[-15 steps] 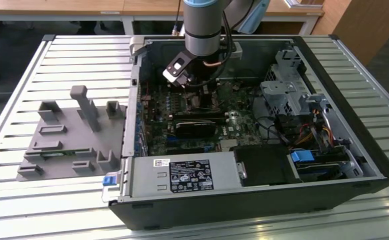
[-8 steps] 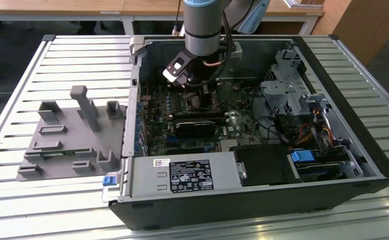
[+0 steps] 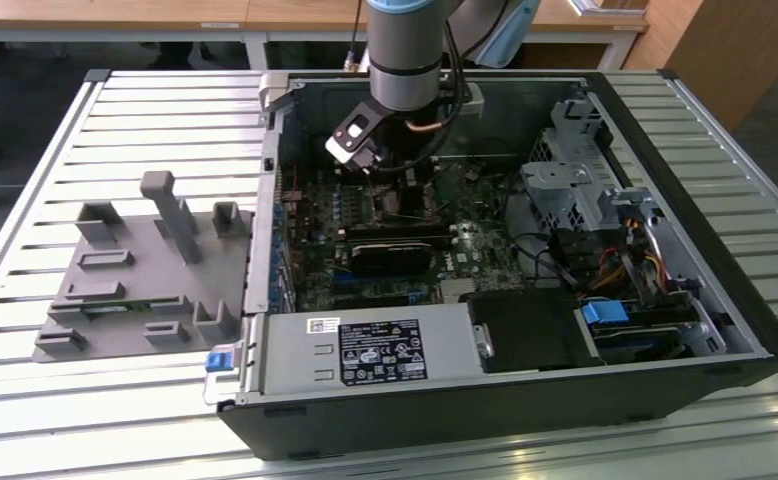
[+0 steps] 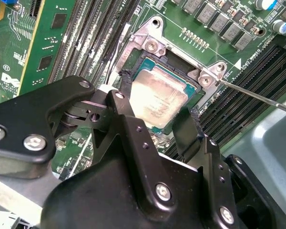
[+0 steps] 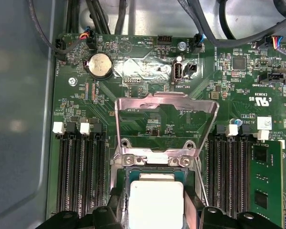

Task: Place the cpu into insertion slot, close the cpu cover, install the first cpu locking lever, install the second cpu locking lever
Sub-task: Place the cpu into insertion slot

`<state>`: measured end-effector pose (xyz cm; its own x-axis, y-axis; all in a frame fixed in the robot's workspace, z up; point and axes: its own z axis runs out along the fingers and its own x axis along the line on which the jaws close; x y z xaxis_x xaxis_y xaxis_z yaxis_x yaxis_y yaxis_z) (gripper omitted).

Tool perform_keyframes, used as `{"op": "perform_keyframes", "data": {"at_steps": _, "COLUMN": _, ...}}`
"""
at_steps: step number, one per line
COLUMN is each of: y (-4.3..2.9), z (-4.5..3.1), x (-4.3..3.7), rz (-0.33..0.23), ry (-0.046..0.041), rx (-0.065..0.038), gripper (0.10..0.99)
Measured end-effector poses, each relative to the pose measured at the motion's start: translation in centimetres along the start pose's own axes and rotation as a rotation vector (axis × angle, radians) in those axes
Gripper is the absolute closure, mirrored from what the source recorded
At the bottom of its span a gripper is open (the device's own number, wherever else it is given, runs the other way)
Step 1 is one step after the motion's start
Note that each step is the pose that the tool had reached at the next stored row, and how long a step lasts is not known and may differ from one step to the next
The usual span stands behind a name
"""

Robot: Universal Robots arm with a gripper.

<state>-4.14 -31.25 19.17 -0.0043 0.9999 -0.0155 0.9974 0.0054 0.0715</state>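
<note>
Straddling the cpu [image 4: 157, 98] at two opposite edges with the tool [image 4: 155, 114]: fully open, fingers to either side of the chip and nothing in hold. The cpu lying flat and square to the insertion slot [image 4: 151, 46], presumably so that it meets the socket evenly rather than on one corner. Resting low within the slot's silvery border, to judge by the second wrist view; cannot tell whether fully seated. Leaving the cpu cover [image 5: 167, 101] swung up on its hinge beyond the chip, plainly to free the opening from above. Likewise the locking lever [image 4: 257, 97], a thin wire swung out to one side, apart from the tool. Working inside the open computer case [image 3: 763, 330], laid on its side on the slatted bench [image 3: 162, 110] toward the exterior view's right, well apart from a grey fixture [image 3: 136, 280] on the exterior view's left.
</note>
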Motion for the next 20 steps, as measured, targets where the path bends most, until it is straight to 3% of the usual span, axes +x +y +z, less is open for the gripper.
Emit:
{"op": "perform_keyframes", "data": {"at_steps": 15, "y": 0.11, "z": -1.55, "x": -0.04, "rz": 0.0, "ry": 0.0002, "rx": 0.001, "gripper": 0.482}}
{"op": "perform_keyframes", "data": {"at_steps": 20, "y": 0.12, "z": -1.73, "x": -0.06, "rz": 0.0, "ry": -0.0002, "rx": 0.001, "gripper": 0.722}}
